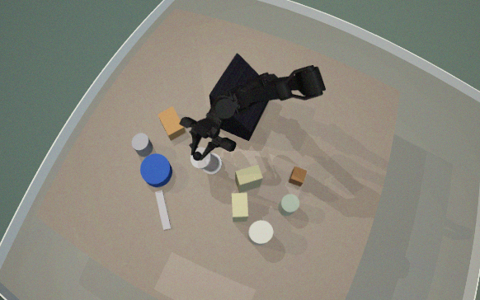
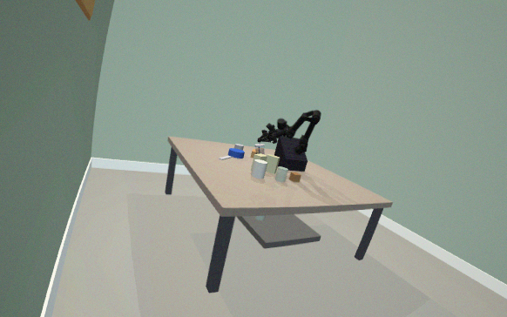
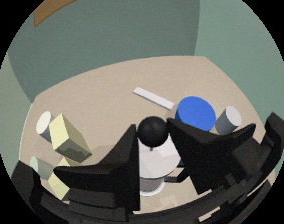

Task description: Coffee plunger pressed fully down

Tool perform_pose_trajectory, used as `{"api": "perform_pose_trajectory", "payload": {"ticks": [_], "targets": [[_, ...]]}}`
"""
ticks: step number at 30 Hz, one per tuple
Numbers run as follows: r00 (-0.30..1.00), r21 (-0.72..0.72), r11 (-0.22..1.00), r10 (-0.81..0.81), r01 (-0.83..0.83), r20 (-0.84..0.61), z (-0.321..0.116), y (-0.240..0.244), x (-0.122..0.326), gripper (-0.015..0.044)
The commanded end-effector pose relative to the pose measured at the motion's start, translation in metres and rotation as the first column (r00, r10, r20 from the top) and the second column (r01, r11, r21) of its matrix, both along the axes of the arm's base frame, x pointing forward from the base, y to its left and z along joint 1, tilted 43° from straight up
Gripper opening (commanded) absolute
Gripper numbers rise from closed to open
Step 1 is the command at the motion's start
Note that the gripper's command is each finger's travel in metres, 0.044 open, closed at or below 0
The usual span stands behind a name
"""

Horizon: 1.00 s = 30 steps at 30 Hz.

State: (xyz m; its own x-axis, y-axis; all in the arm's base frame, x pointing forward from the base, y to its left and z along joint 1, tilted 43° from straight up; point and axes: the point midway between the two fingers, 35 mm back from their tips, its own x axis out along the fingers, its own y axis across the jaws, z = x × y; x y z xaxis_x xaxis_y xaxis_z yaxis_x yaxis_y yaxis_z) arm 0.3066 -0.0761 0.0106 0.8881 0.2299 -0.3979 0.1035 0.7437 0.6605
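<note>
The coffee press (image 1: 213,165) (image 2: 260,149) stands on the table, its white lid (image 1: 201,162) (image 3: 160,162) on top and a dark handle (image 3: 178,176) at its side. The plunger's round black knob (image 3: 152,133) (image 1: 197,156) sits over the lid, with a short piece of thin rod (image 3: 151,148) showing below it. My gripper (image 3: 151,125) (image 1: 196,153) (image 2: 260,139) is shut on the knob, a fingertip on each side. The press looks tilted. How deep the plunger sits inside is hidden.
A blue disc (image 1: 156,170) (image 3: 195,114) and a grey cylinder (image 1: 141,142) stand near the press on one side, an orange block (image 1: 171,122) nearer my arm's base. Pale yellow blocks (image 1: 248,176) (image 1: 240,205) stand on the other side. A white strip (image 1: 162,210) lies beyond the disc.
</note>
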Motion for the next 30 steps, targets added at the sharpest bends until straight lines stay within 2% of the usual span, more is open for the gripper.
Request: {"api": "perform_pose_trajectory", "payload": {"ticks": [1, 24, 30], "targets": [[1.0, 0.019, 1.0, 0.009, -0.009, -0.016, -0.0039, 0.0037, -0.0002, 0.0121], [1.0, 0.004, 1.0, 0.003, -0.003, -0.003, -0.001, -0.0001, 0.0021, 0.0121], [1.0, 0.004, 1.0, 0.003, -0.003, -0.003, -0.001, -0.0001, 0.0021, 0.0279]]}}
